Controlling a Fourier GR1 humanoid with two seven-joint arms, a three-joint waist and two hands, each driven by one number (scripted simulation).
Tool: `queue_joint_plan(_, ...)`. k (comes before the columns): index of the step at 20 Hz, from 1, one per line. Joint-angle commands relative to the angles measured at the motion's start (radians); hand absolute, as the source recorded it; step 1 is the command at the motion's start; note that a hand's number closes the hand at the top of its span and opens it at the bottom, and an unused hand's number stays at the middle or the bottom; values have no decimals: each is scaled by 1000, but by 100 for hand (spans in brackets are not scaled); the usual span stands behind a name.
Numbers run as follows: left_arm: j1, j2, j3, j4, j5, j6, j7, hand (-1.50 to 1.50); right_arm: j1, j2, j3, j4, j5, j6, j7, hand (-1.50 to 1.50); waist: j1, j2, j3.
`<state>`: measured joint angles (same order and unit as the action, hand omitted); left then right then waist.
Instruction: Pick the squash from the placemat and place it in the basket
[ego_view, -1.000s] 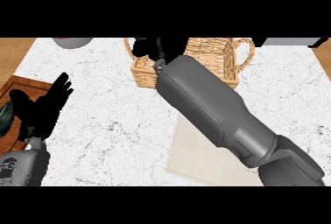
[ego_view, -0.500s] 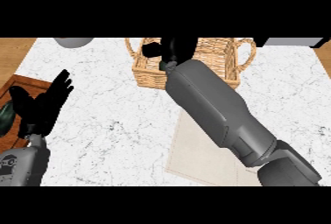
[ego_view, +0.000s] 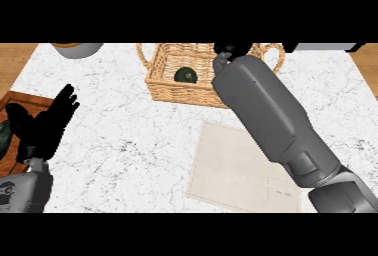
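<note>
The squash (ego_view: 186, 75), dark green and round, lies inside the wicker basket (ego_view: 166, 90) at the back of the counter, left of its middle. My right hand (ego_view: 227, 49) hovers over the basket's right half. It is mostly hidden behind its own grey forearm (ego_view: 266, 115) and sits apart from the squash. The beige placemat (ego_view: 236, 170) lies bare on the counter in front of the basket, partly under the forearm. At the left edge my left hand (ego_view: 43, 125) rests open with its fingers up.
A wooden board (ego_view: 16, 99) lies at the left edge with a dark green item (ego_view: 4, 140) on it, behind the left hand. A grey bowl (ego_view: 75, 48) stands at the back left. White marble counter (ego_view: 118, 150) spreads between the left hand and the placemat.
My right hand has shifted right over the basket, and the squash now shows lying inside it, free of the hand. The left hand has stayed in place.
</note>
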<state>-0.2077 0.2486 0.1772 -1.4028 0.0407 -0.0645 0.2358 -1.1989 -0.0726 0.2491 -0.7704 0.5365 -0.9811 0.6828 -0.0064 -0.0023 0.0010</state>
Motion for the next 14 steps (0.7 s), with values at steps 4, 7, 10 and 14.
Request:
queue_joint_plan(4,20,11,12,-40,9,3,41,0,257,-133,-66,-364,-99,45,1,-150,-30,-13,1)
queue_joint_plan(7,37,5,23,25,-1,-3,-45,0,413,-231,-81,-541,-215,174,-54,-150,-37,-7,0)
queue_joint_plan(10,97,5,11,-81,11,-12,-4,0,570,-318,-70,-676,-274,284,-50,-150,-29,-12,1)
queue_joint_plan(14,22,6,14,-5,-10,9,-9,0,752,-423,-145,-870,-417,404,-107,-150,-32,-4,0)
